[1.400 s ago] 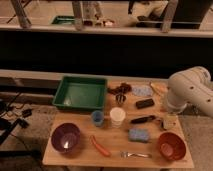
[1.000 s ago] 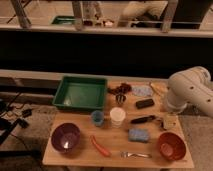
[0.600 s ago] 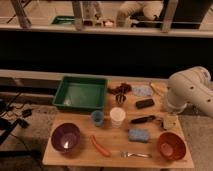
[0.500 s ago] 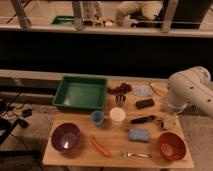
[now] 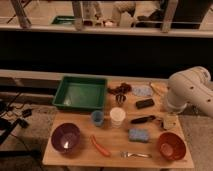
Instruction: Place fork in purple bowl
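Note:
The fork [image 5: 135, 154] is a slim silver piece lying flat near the table's front edge, right of centre. Well to its left, at the front left, the empty purple bowl [image 5: 65, 138] stands upright. My white arm comes in from the right, and the gripper [image 5: 169, 121] hangs high over the table's back right, behind the orange-red bowl and up and to the right of the fork. It stands open with nothing in it, far from the purple bowl.
An orange-red bowl [image 5: 171, 145] sits at the front right. Between the two bowls lie an orange stick [image 5: 100, 146], a blue cup [image 5: 97, 118], a white cup [image 5: 117, 117], a blue sponge [image 5: 138, 135] and a black-handled utensil [image 5: 142, 119]. A green tray [image 5: 80, 79] fills the back left.

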`<state>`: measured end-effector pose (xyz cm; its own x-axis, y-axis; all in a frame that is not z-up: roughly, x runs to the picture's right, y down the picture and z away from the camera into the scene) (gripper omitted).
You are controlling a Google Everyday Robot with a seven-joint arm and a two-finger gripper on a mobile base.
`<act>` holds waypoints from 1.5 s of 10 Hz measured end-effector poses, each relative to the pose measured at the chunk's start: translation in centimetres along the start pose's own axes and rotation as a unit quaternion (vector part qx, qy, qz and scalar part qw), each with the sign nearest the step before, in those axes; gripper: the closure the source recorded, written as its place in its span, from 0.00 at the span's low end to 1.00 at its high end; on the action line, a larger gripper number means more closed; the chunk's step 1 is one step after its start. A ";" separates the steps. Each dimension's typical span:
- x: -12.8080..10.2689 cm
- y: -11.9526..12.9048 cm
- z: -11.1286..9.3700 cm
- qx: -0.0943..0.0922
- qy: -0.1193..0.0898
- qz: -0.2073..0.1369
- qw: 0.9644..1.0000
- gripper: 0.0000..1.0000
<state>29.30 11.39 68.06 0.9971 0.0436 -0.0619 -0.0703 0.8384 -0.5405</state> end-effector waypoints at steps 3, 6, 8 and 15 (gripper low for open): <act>0.0 0.0 0.0 0.000 0.000 0.000 1.000 0.20; 0.0 0.0 0.0 0.000 0.000 0.000 1.000 0.20; 0.0 0.0 0.0 0.000 0.000 0.000 1.000 0.20; 0.2 0.5 0.0 0.014 0.003 0.001 1.000 0.20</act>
<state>29.44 11.80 67.76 0.9968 0.0422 -0.0673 -0.0710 0.8529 -0.5173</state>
